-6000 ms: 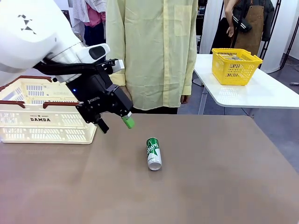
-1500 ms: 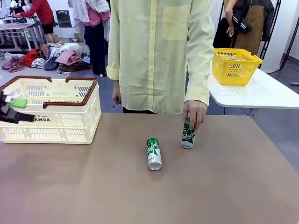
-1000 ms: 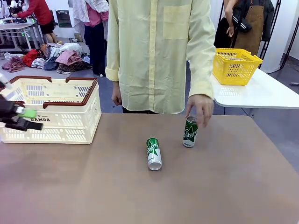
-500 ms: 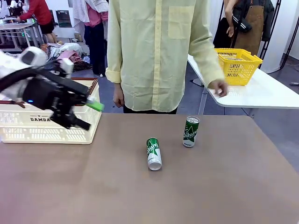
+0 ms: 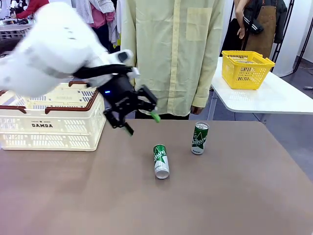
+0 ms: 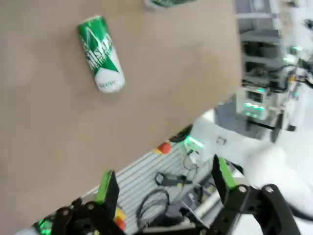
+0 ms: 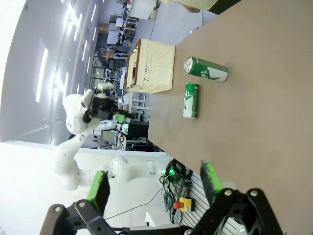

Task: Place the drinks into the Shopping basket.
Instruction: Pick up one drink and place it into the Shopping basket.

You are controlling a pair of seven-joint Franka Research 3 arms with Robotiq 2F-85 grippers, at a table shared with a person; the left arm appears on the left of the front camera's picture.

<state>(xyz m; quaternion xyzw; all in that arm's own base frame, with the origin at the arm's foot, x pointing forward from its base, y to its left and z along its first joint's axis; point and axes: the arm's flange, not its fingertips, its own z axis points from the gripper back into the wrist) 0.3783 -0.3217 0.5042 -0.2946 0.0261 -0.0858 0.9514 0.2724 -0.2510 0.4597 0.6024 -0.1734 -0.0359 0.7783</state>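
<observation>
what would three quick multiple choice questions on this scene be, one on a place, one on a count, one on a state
1. Where on the brown table is the Shopping basket? A) robot's left B) robot's right C) middle
2. How many green cans are on the table? A) one B) two C) three
3. How do the jaws of the left gripper stand? A) shut on a can B) shut, empty C) open, empty

A: it sits at the front view's left edge.
B: a lying can and an upright can.
C: its green pads stand apart with nothing between.
</observation>
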